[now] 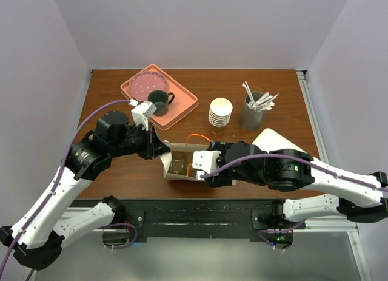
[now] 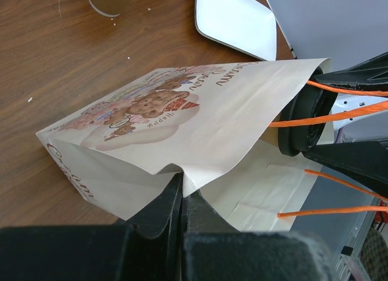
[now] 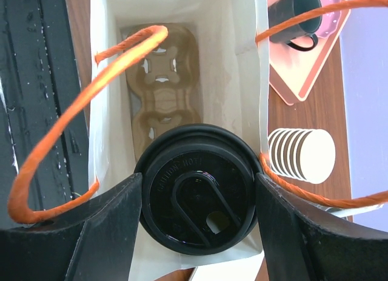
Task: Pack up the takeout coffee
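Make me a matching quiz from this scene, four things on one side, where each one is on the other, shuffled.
1 takeout coffee
2 dark mug
3 white cup stack
4 left gripper

A on the pink tray
B pinching the paper bag edge
C on the table beside the grey holder
D between the fingers of the right gripper

Pairs: 1-D, 2-A, 3-C, 4-B

A robot test booth in a lab, not a real café. Plain pale walls box in one wooden table, and a left arm and right arm are bolted to a black rail at its near edge (purple cable trailing). Some café things are on the table: a pink tray, dark mug, stacked white cups and a pot of stirrers.
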`<state>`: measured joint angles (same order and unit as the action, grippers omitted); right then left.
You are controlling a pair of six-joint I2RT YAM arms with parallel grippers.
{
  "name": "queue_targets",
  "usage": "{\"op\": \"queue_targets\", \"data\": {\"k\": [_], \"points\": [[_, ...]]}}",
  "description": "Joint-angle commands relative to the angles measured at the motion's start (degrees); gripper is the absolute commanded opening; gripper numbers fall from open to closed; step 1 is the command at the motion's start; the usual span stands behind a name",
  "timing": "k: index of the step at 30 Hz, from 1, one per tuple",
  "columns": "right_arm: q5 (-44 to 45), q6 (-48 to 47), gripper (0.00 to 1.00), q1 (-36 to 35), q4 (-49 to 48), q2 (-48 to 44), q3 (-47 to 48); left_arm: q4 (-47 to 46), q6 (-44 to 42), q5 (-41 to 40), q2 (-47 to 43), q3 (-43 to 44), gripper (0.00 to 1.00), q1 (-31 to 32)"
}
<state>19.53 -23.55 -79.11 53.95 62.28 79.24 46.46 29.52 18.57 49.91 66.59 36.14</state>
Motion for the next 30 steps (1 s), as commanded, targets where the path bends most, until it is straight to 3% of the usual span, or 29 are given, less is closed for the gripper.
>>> {"op": "queue_targets", "data": {"k": [1,12,21,30], "points": [[-0.02,-5.01,0.19,-0.25,3.00,0.91,2.41,-0.58,1.68,0.86,-0.25,2.93,0.00,0.07],[-0.64,-5.01,0.24,-0.43,-0.16,3.99,2.24,-2.59,0.02,3.31,-1.48,0.39,0.00,-0.02],[3.85,-2.47,0.27,-0.25,-4.21,3.55,1.00,-8.84,-7.36,5.86,-7.28,-10.33,0.00,0.07],[-0.63,-0.35,0.28,-0.78,-0.87,5.31,1.97,-9.10,-7.99,6.04,-6.40,-9.37,0.00,-0.02]]}}
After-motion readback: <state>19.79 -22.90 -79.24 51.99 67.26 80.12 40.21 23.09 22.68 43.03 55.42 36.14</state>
